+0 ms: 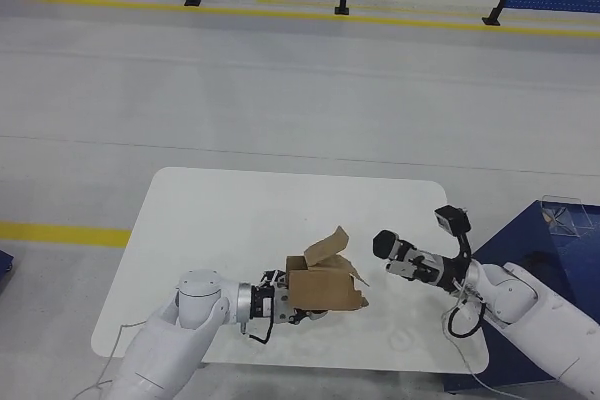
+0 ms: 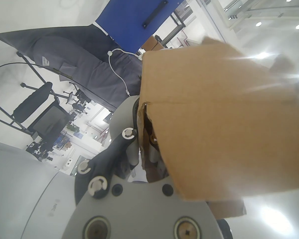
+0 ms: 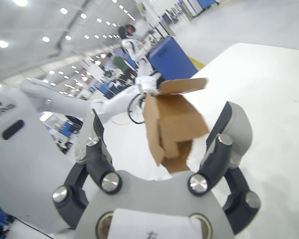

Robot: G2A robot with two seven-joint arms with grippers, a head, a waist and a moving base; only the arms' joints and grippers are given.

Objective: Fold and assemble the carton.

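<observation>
**Carton held at one side by left hand; right hand wide and apart**

Item 1, carton. The brown cardboard carton (image 1: pixel 325 287) is held over the near-centre part of the white worktop (image 1: pixel 230 220), close to the edge nearest the robot. It is partly erected: the body forms a box shape, and the flaps are not closed. One flap stands up and tilts away at the far side. Another flap juts out on the side facing the right arm. In the right wrist view the end of the carton shows loose, overlapping flaps. Its underside is raised clear of the worktop.

Item 2, left hand. The left hand (image 1: pixel 280 303) is against the carton's side nearest the left arm and grips it there. In the left wrist view a cardboard panel runs down between the finger linkages, close to the camera. One fingertip shows to the left of the cardboard; the other is hidden behind it.

Item 3, right hand. The right hand (image 1: pixel 388 245) hovers on the opposite side of the carton, near it but clearly apart, with bare worktop between. Its fingers (image 3: pixel 96 128) are spread wide and hold nothing. The hand points toward the carton's open end.

Item 4, surroundings. A blue cabinet (image 1: pixel 570 250) stands just beside the worktop on the right arm's side.
</observation>
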